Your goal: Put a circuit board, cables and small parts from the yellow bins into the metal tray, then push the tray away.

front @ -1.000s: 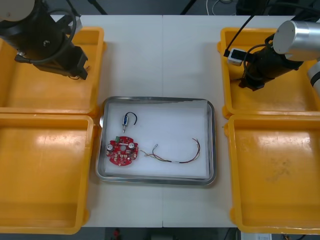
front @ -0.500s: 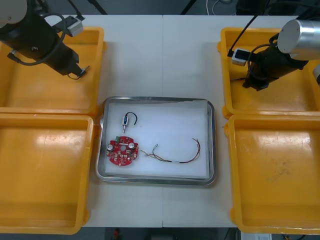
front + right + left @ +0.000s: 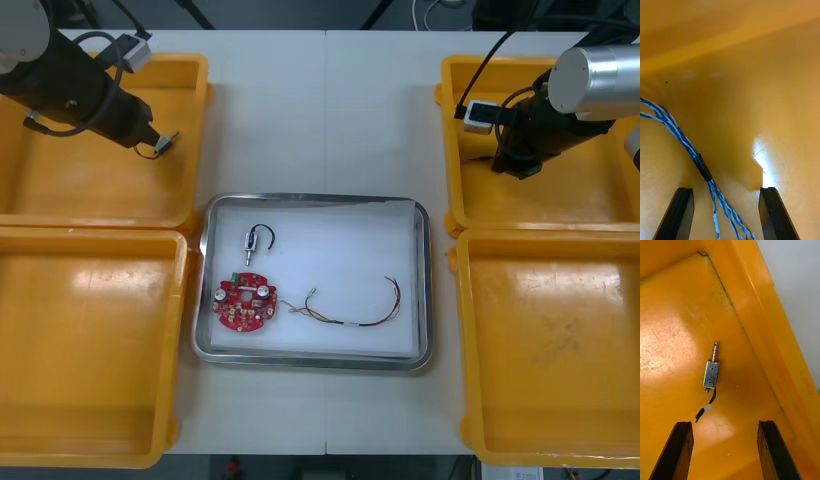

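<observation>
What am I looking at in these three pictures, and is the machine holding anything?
This is a two-armed robot at a light table. The wide picture looks down from above its arms. Each upright one comes from a camera on a wrist, showing that arm's two black fingers. Four yellow bins flank a metal tray, which already holds a round red circuit board, a small metal part and a thin cable. The left gripper is open over the far left bin, above a second small metal part. The right gripper is open over the far right bin, with a twisted blue and white cable passing between its fingers. Nothing is held.
</observation>
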`<move>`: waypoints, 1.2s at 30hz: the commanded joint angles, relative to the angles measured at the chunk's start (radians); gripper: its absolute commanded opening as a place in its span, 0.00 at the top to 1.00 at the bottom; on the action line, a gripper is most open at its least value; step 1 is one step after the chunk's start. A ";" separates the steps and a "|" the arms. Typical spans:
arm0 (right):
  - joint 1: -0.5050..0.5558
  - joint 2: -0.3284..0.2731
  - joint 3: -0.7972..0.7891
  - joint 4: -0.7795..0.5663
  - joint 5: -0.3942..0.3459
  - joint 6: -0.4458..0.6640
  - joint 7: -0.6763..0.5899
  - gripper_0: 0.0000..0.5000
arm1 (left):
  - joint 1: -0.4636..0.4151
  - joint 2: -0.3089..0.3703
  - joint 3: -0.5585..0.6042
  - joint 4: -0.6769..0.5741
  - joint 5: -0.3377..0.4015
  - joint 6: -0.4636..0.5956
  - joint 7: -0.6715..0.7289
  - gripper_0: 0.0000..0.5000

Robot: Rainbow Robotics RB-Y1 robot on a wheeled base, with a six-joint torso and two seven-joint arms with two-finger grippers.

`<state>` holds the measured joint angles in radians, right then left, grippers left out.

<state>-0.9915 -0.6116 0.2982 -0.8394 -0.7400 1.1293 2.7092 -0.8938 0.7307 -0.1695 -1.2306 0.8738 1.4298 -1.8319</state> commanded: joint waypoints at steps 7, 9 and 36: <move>-0.013 -0.022 0.032 0.003 -0.019 -0.011 -0.004 0.66 | -0.046 -0.016 -0.022 0.065 -0.010 -0.147 -0.173 0.00; -0.010 -0.023 0.032 0.003 -0.019 -0.002 -0.004 1.00 | -0.046 -0.025 -0.033 0.077 -0.012 -0.169 -0.175 0.00; -0.012 -0.063 -0.183 -0.264 -0.001 0.452 -0.004 1.00 | -0.046 -0.090 -0.062 0.194 -0.044 -0.284 -0.228 0.00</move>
<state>-0.9964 -0.6354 0.1578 -1.0298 -0.7468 1.5225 2.7092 -0.8941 0.6529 -0.2167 -1.0372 0.8411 1.1609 -2.0025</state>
